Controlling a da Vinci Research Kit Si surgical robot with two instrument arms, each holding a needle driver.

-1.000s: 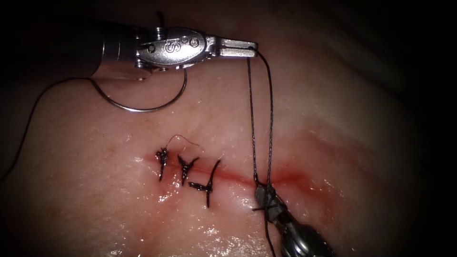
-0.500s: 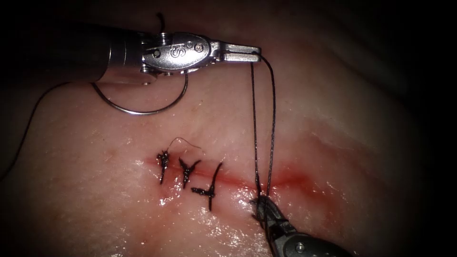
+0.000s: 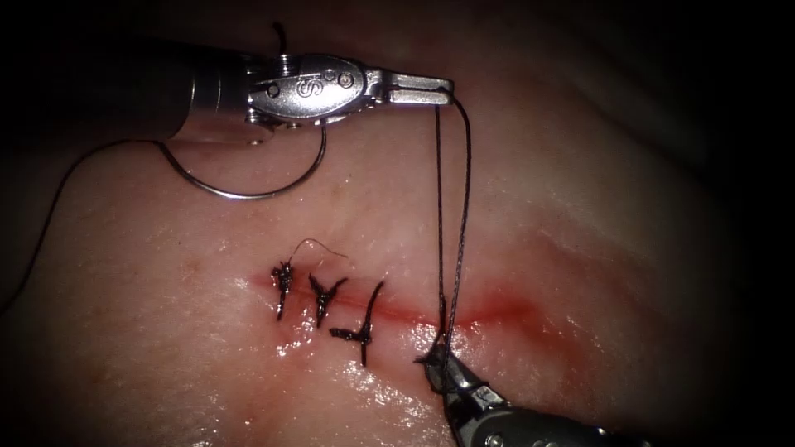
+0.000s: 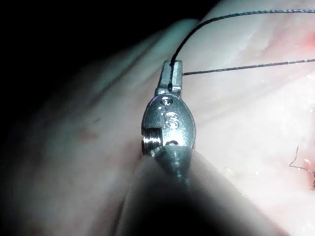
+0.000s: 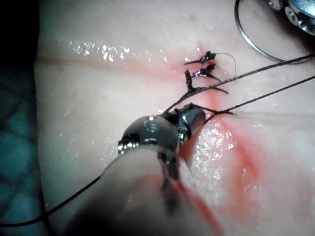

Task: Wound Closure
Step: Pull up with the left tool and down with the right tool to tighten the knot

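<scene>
**Q:** Where is the needle [image 3: 248, 186]?

**A:** It lies free on the tissue [image 3: 580, 207], above the cut [image 3: 497, 313] and toward its left end, just under the left tool's wrist. It is not in the tissue, and neither tool holds it.

**Q:** And the thread [image 3: 454, 207]?

**A:** Two strands run side by side from the left tool [image 3: 422, 87] down to the cut, where they meet beside the right tool [image 3: 439, 364]. Another length trails from the needle away to the left.

**Q:** What do the tools hold?

**A:** The left tool's jaws are clamped on the thread, high above the cut. The right tool sits at the cut's lower edge with its jaws closed on thread, more thread wound about them.

**Q:** The wound itself?

**A:** Three dark stitches [image 3: 323, 302] cross the left part of the cut; red fluid [image 3: 513, 314] tints the part to the right of them.
</scene>
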